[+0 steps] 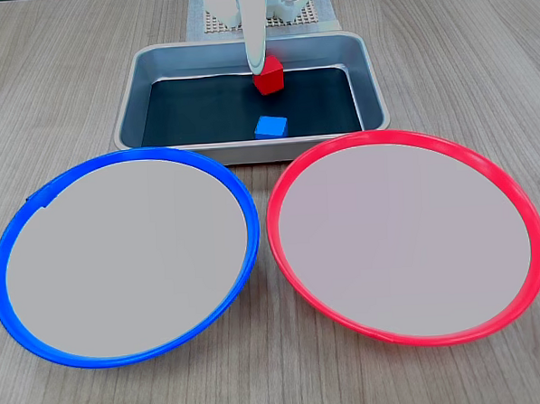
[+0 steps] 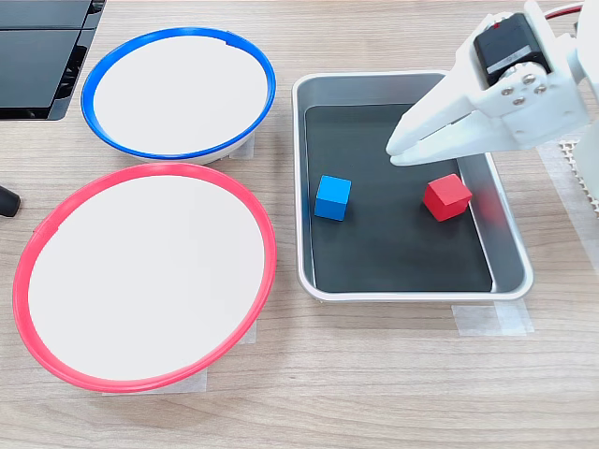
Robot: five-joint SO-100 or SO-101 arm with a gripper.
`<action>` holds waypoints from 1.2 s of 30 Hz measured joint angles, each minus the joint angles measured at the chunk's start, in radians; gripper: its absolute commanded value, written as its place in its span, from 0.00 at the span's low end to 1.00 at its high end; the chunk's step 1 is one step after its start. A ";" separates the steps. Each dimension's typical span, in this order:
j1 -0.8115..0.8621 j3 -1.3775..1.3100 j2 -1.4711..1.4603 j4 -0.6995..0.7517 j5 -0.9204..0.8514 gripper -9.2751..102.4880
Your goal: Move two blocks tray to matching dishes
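The grey tray (image 1: 128, 114) (image 2: 510, 245) holds both cubes on its dark bottom. The red block (image 1: 268, 76) (image 2: 446, 197) lies toward the arm's end, and the blue block (image 1: 271, 126) (image 2: 332, 197) toward the dishes. My white gripper (image 1: 256, 65) (image 2: 395, 152) hangs over the tray, its tips just beside and above the red block. The fingers are closed together with nothing between them. The blue-rimmed dish (image 1: 123, 155) (image 2: 178, 33) and the red-rimmed dish (image 1: 402, 136) (image 2: 140, 170) sit side by side next to the tray, and nothing lies in either.
A white mesh mat (image 1: 214, 24) (image 2: 585, 178) lies under the arm's base behind the tray. In a fixed view, a black device (image 2: 37, 56) sits at the top left corner and tape strips (image 2: 487, 318) hold the tray to the wooden table.
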 measured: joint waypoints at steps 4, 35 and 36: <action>0.000 0.000 0.000 0.000 0.000 0.08; -0.023 -0.161 -0.193 0.057 -0.476 0.08; -0.035 -0.236 -0.295 0.095 -0.600 0.08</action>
